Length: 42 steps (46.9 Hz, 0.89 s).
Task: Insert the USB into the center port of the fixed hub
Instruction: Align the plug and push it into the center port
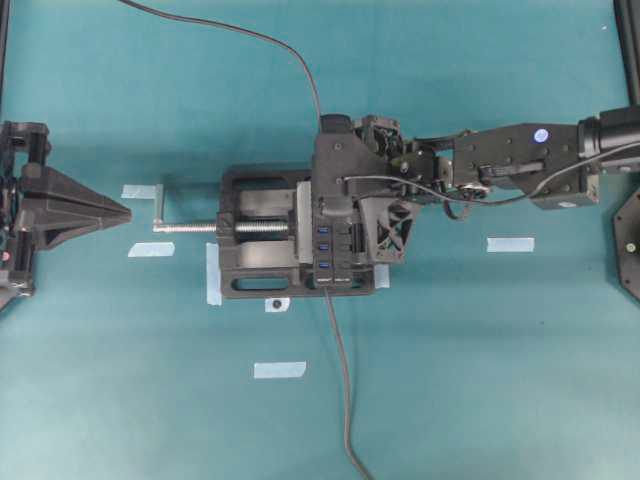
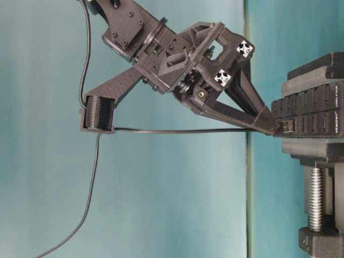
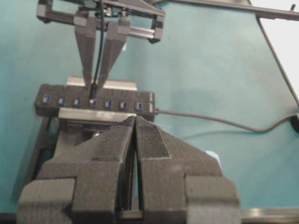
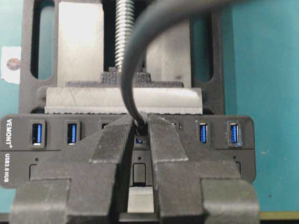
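Right gripper point(image 4: 140, 128) clamped on the USB point(image 3: 93, 88), fingers pinched close together around the plug with its thin cable point(image 2: 183, 130) trailing back out between them. The plug sits right at the face of the fixed hub point(image 4: 243, 154), which is held in the black vise point(image 1: 255, 285) on the teal surface point(image 1: 480, 380). In the left wrist view the plug tip lines up with the fourth blue slot of seven, so it is at the center port point(image 3: 92, 101); the right wrist view agrees, with a sliver of blue showing between the fingertips at the middle slot. The table-level view shows a short metal bit of the connector exposed just where the fingertips meet the hub, so it looks started into the port or touching it, but likely not fully seated; can't tell the depth for sure. Pick-up, carry and alignment done. Left: push home, release, back off. Left gripper point(image 3: 135, 140) parked well away at the left edge, pads together, holding nothing. Hub's own cable point(image 1: 342, 400) runs off toward the bottom edge, out of the way.
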Tool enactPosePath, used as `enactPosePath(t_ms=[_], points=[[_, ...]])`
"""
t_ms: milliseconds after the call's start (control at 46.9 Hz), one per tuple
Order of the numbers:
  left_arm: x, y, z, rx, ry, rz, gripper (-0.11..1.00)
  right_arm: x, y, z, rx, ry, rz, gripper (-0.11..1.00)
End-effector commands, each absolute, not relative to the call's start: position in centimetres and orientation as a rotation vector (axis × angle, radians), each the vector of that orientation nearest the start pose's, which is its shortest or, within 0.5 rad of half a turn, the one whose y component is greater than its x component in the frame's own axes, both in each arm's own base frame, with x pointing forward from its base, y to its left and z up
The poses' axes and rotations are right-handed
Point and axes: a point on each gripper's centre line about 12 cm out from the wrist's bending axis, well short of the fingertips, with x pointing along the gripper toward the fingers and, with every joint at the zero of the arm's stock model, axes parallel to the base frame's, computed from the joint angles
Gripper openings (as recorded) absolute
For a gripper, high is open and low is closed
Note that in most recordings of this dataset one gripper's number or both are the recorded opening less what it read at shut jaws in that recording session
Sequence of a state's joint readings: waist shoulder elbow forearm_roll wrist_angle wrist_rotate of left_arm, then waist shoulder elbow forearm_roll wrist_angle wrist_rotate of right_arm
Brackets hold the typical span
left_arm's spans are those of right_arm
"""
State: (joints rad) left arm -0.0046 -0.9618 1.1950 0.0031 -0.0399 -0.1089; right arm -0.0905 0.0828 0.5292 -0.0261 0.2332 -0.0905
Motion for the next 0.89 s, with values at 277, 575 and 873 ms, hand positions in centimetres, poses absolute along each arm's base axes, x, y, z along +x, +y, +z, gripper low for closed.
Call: enactPosePath(t_ms=[277, 575, 873], points=[[19.82, -0.09, 25.87, -0.105, 0.183, 0.005, 0.02, 40.80, -3.63, 16.62, -0.063, 0.831, -0.043, 0.11], [19.80, -0.09, 25.90, -0.107, 0.181, 0.005, 0.02, 40.79, -3.60, 16.82, -0.056, 0.825, -0.045, 0.11], [19.79, -0.09, 25.83, -0.107, 0.183, 0.005, 0.02, 40.75, -3.52, 16.39, -0.050, 0.832, -0.044, 0.11]])
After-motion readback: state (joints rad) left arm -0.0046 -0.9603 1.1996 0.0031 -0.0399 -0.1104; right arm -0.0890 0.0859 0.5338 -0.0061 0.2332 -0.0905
